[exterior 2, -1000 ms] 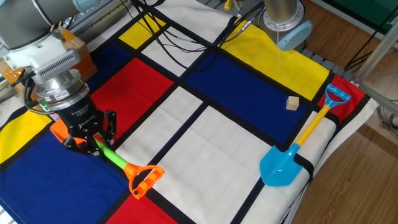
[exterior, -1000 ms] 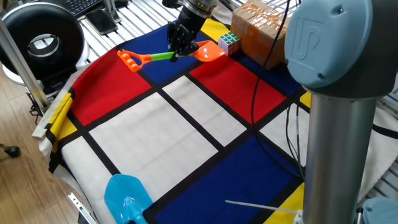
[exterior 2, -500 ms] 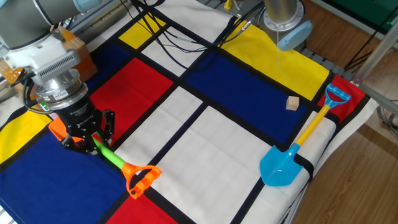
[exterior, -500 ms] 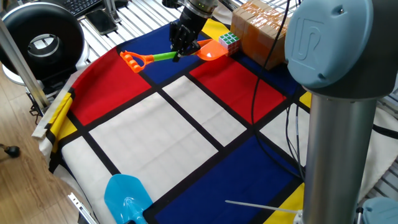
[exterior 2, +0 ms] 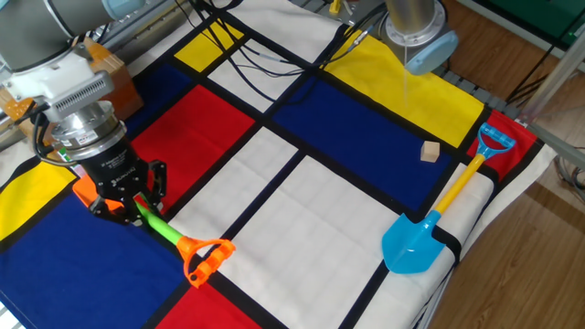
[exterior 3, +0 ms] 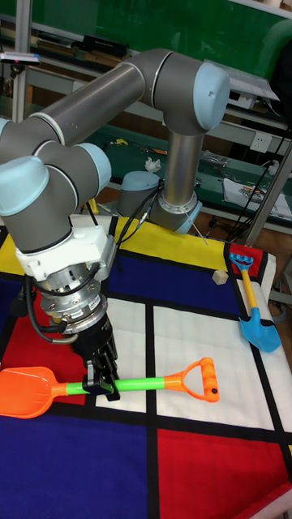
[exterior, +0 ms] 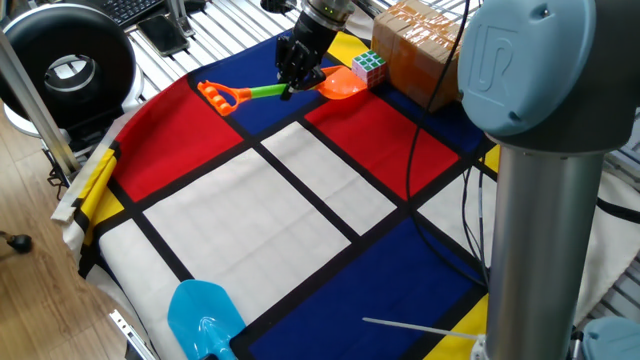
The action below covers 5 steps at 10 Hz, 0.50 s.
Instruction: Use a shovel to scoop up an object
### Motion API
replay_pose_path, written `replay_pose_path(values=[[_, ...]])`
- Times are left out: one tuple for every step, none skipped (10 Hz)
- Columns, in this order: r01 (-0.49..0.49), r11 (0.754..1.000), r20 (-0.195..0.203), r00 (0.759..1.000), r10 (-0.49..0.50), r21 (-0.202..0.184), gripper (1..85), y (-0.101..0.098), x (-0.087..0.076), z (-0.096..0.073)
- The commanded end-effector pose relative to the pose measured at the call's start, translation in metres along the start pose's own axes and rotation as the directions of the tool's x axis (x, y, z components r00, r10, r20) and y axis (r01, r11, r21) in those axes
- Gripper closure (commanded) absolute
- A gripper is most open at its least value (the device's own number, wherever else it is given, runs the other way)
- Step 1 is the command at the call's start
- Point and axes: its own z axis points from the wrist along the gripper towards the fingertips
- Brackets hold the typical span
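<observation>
The gripper (exterior 3: 100,381) has its 2 fingers (exterior 3: 108,388) closed on the lime-green shaft of the shovel (exterior: 268,91), near the blade end, likely so the push stays stiff and steerable. The orange blade is held up above the desk (exterior: 330,190), its tip just beside the Rubik's cube (exterior: 368,67), which sits against the cardboard box (exterior: 425,50); the box probably serves as a backstop for scooping
</observation>
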Motion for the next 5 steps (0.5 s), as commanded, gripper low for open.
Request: replay_pose_path(values=[[-0.004,1.000,0.033,0.999,0.004,0.009,84.7,-0.001,0.001,-0.001],[0.000,1.000,0.039,0.999,0.000,0.010,84.7,-0.001,0.001,-0.001],[0.001,1.000,0.042,0.999,-0.001,0.010,84.7,0.001,0.004,-0.001],[0.000,1.000,0.036,0.999,0.000,0.004,84.7,0.004,0.006,-0.002],[0.002,1.000,0.007,1.000,-0.002,0.006,84.7,0.004,0.013,-0.002]])
